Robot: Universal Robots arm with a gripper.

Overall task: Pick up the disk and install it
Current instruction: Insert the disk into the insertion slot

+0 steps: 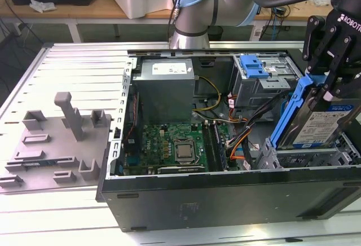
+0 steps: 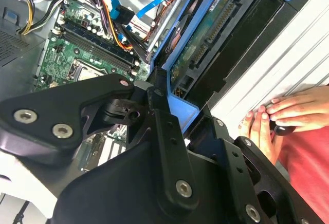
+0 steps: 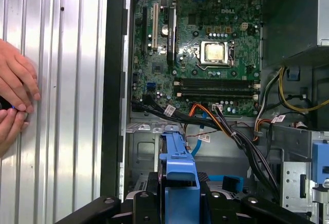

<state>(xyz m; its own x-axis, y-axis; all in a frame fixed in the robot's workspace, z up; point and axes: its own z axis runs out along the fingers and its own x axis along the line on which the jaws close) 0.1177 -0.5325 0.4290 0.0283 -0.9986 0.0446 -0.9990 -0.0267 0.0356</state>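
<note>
A: What's nearest?
B: Black side wall of the PC case [image 1: 225, 195], case lying open. Right behind it, on the exterior view's right, the disk [image 1: 324, 124], tilted, lower end down at the grey bay frame [image 1: 299, 158].
A: Gripper?
B: The gripper [image 1: 328, 92] is clamped on the disk's blue bracket [image 3: 179, 180] from above, fingers [image 2: 164, 126] pinching it.
A: Further back?
B: Motherboard [image 1: 169, 144] mid-case, then grey cage w/ blue latch [image 1: 254, 65], PSU [image 1: 163, 82] next to it. Also a person's hands [image 3: 15, 95] on the slatted table [image 3: 67, 80], just outside the case.
</note>
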